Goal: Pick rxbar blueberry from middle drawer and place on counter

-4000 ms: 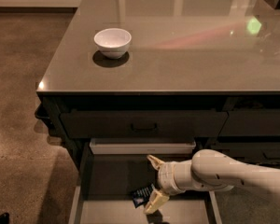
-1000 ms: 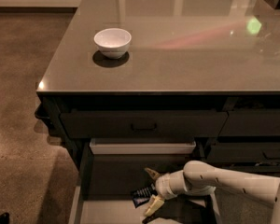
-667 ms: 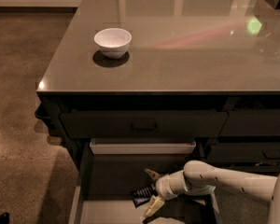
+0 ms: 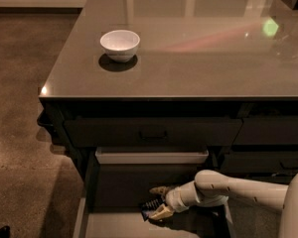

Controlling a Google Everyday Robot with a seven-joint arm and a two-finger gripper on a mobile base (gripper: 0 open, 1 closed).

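Glossy counter [image 4: 198,58] bearing white bowl [image 4: 119,44], tool [image 4: 160,201] low in middle drawer [image 4: 114,192], spread open at rxbar blueberry [image 4: 148,208]

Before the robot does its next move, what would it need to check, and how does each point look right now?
1. Drawer pulled out far enough to reach in: ok.
2. Gripper down inside the drawer, at the bar: ok.
3. Bar between the fingers: ok, one finger is above it and one below.
4. Fingers closed on the bar: not ok, they stand apart.
5. Bar lying flat on the drawer floor: cannot tell, it is dark there.
6. Bare spot on the counter to set it down: ok, the bowl sits only near the left end.
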